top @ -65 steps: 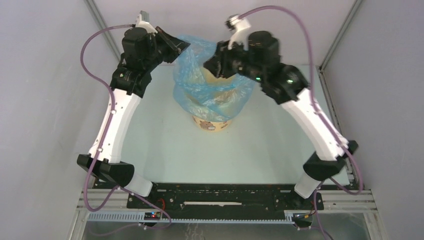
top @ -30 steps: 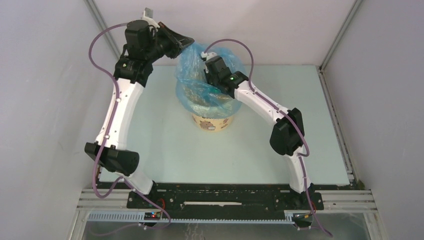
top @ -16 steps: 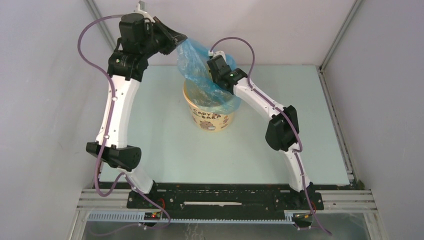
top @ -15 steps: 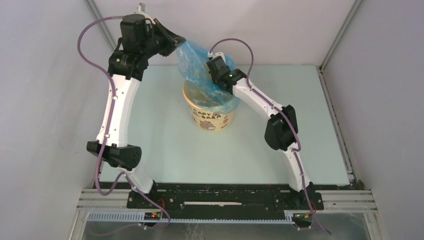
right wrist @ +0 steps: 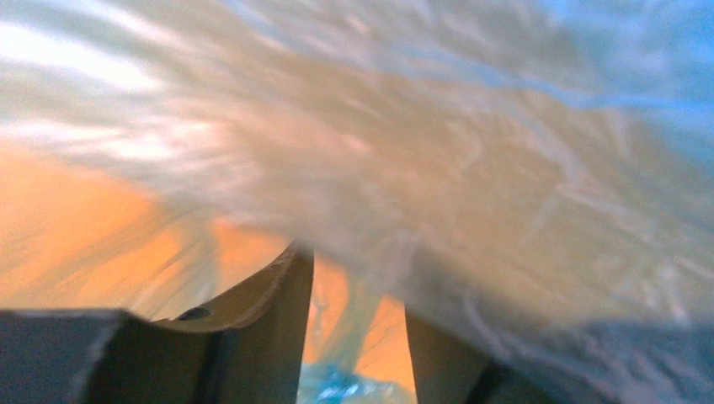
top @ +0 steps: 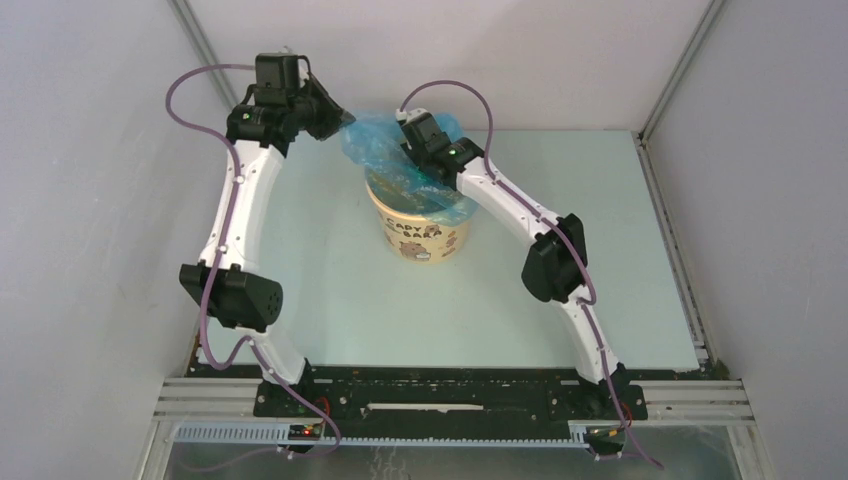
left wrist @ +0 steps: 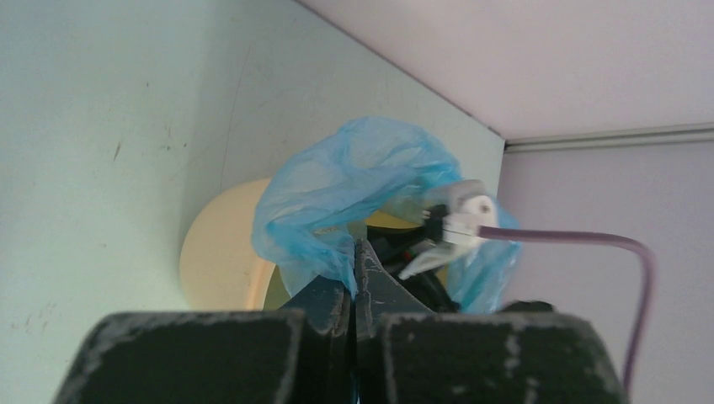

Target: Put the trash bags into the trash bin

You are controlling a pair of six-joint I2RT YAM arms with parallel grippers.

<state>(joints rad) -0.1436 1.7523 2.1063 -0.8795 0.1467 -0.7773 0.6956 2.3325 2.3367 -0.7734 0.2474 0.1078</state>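
The trash bin (top: 421, 237) stands upright on the pale-green table (top: 320, 300), toward the far side, between the two arms. Its brown lettering faces the near edge.

The trash bag (top: 372, 141) sits partly inside the trash bin and partly above it. The film bunches over the far-left part of the rim and rises toward the left gripper (top: 341, 119). On the right side of the bin, a fold of film hangs over the rim.

Left gripper: the fingers are pressed together on an edge of the trash bag. The left wrist view shows the film (left wrist: 354, 181) caught between the two closed fingertips (left wrist: 354, 271), with the bin (left wrist: 217, 261) below and behind.

Right gripper (top: 414, 163): it points down into the mouth of the bin, inside the bag, and the film hides only its fingertips from above. In the right wrist view, its fingers (right wrist: 286, 286) stand apart. Wrinkled film fills the view above them, and a scrap of blue film lies in the gap. The yellow bin wall shows through the film. A purple cable (left wrist: 572, 240) runs off the right wrist.
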